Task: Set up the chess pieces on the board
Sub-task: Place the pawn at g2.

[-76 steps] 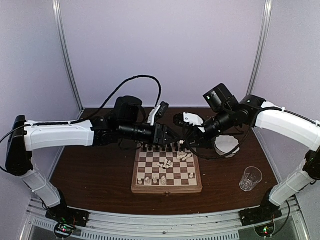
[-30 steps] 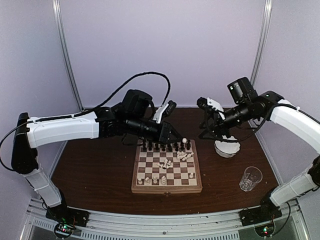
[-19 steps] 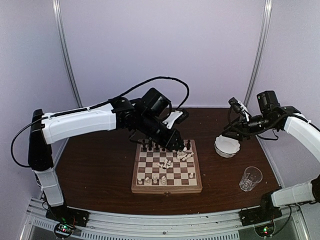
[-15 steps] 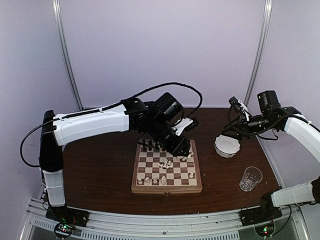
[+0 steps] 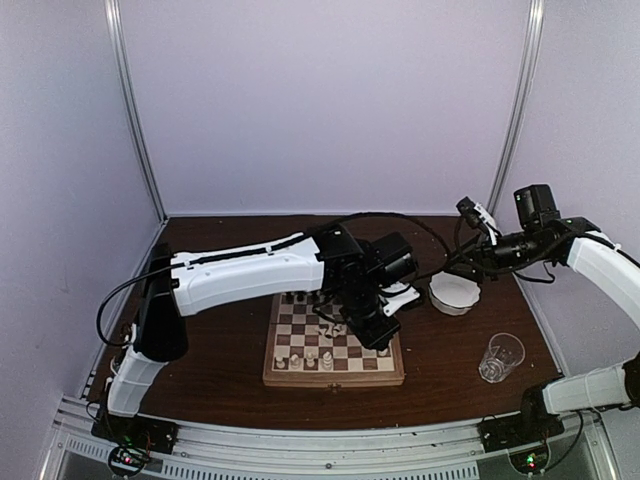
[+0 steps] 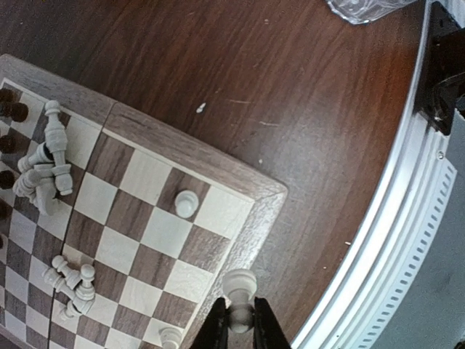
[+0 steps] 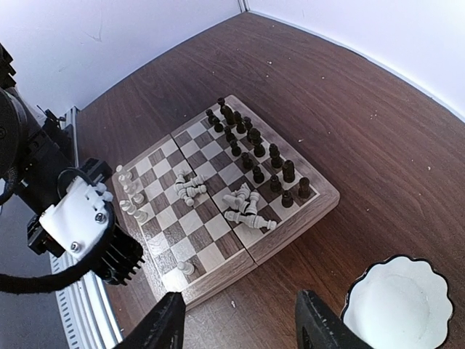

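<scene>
The chess pieces [image 7: 247,202] are partly set up on the board [image 5: 332,380], which lies at the middle of the dark wooden table [image 5: 200,350]. The dark pieces [image 7: 289,173] stand in two rows along the far edge, and that side looks finished or close to it.

The cream side is far from done. A few cream pawns [image 7: 129,190] stand upright by the near edge toward the left, and a lone one [image 6: 186,203] stands close to the near right corner. The rest of the cream set lies toppled in two heaps around mid-board, one [image 7: 190,185] nearer the centre and one [image 7: 251,211] toward the right edge. Each of those pieces has yet to be picked up, stood upright and given its square.

The left gripper [image 6: 239,311] reaches across the board and pinches a cream pawn [image 6: 239,287] upright between its fingertips. It is over the near edge of the board, a little left of the near right corner. It hangs about a hand's width above the wood.

The right gripper [image 7: 238,297] holds nothing, with its jaws about half open. It hovers off the board to the far right, near the white scalloped bowl [image 5: 455,305]. A clear plastic cup [image 5: 501,357] stands well apart at the near right.
</scene>
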You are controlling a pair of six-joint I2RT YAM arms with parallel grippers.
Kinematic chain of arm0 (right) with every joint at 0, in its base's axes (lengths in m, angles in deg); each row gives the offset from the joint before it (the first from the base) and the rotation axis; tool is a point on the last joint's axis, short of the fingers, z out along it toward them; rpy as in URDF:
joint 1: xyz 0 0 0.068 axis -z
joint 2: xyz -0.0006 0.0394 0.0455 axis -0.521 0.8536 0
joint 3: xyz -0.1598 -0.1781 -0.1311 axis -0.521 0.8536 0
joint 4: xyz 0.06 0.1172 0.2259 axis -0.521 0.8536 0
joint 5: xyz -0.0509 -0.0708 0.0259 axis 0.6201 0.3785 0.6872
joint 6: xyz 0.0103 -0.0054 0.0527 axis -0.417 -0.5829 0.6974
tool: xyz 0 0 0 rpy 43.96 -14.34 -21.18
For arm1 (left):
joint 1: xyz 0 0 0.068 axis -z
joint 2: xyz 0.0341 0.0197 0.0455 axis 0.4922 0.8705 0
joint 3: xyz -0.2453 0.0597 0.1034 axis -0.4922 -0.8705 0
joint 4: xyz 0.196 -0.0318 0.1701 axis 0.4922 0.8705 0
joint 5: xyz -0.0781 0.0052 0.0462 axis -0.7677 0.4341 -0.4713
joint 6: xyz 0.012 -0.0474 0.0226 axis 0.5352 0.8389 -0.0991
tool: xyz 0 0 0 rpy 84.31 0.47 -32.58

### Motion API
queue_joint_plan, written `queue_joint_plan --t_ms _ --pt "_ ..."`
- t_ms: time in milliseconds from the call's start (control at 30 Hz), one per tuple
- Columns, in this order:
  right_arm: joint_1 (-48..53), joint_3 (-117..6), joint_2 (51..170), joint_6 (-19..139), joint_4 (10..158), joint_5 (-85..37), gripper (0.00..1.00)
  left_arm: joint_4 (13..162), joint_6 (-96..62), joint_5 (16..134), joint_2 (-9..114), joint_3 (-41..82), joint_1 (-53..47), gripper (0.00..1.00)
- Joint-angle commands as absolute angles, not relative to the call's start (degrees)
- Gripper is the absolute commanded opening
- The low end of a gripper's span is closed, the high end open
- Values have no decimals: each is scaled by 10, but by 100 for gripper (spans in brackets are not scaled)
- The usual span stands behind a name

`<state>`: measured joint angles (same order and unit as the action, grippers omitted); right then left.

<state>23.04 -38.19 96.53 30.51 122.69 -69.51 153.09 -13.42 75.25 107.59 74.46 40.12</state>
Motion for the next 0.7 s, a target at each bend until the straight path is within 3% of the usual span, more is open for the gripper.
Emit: queue_joint_plan --t_ms 0,667 --pt "233 -375 959 295 1215 -687 54 1599 -153 814 1108 796 399 13" --pt "233 -373 966 286 1221 -693 54 1588 -150 807 1162 808 371 13"
